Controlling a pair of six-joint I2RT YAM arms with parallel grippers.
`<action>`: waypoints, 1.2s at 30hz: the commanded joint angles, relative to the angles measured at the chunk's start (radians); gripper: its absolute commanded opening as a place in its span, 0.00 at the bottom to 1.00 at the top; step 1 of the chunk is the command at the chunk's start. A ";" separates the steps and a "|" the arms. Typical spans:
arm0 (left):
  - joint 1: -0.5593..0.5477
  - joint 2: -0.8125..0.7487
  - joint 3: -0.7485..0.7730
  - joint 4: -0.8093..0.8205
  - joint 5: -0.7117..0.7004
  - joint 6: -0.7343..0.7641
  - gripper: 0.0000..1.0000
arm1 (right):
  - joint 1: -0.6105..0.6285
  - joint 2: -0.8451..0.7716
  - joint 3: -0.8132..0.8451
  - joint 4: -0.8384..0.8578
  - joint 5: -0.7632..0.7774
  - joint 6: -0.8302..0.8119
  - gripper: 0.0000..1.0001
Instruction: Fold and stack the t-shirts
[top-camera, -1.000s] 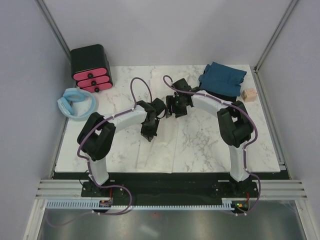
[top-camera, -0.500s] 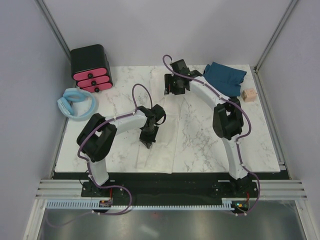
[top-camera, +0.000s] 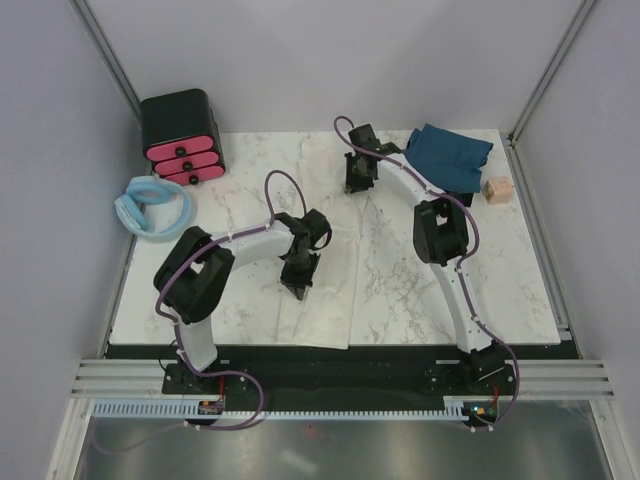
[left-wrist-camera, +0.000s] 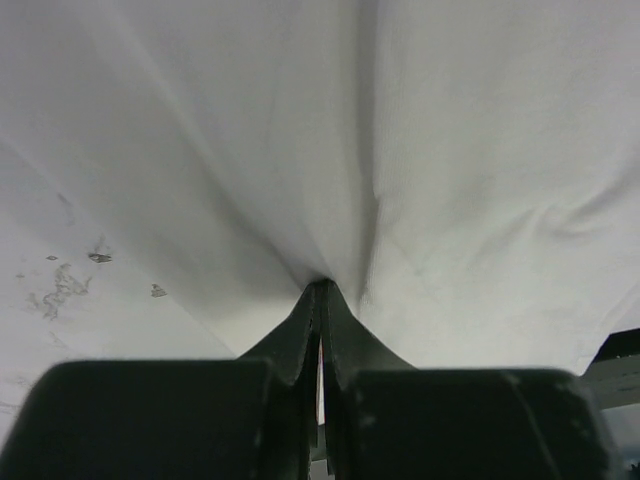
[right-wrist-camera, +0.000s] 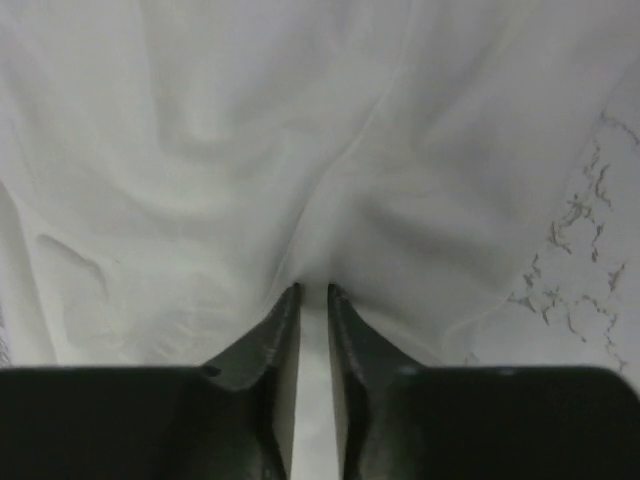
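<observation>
The cream-white t-shirt (top-camera: 325, 310) lies spread flat down the middle of the marble table (top-camera: 500, 280), pale against it. My left gripper (top-camera: 298, 290) is at the shirt's left side, shut on a pinch of its cloth (left-wrist-camera: 420, 180), with folds running to the tips (left-wrist-camera: 320, 285). My right gripper (top-camera: 357, 187) is at the shirt's far end. Its jaws (right-wrist-camera: 312, 288) are drawn narrow around a ridge of white cloth (right-wrist-camera: 200, 150), and creases converge on them. The dark teal-blue t-shirt (top-camera: 445, 155) lies folded at the back right, with no gripper on it.
A black box with pink drawers (top-camera: 182, 138) stands at the back left corner. A pale blue padded ring (top-camera: 152, 207) lies on the table at its left edge. A small tan cube (top-camera: 496, 189) sits right of the teal shirt. Grey walls close in three sides.
My right arm has reached from the table's middle to the shirt's far end and its jaws have narrowed on the cloth. My left gripper has shifted slightly toward the near side.
</observation>
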 joint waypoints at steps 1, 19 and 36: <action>-0.007 0.026 -0.023 0.042 0.098 0.040 0.02 | 0.000 0.062 0.007 -0.023 -0.018 0.022 0.11; -0.010 0.184 0.119 0.022 0.091 0.020 0.02 | -0.075 0.169 0.157 0.092 -0.106 0.068 0.19; 0.027 -0.003 0.306 0.007 -0.052 0.022 0.15 | -0.109 -0.372 -0.125 0.258 -0.239 0.010 0.52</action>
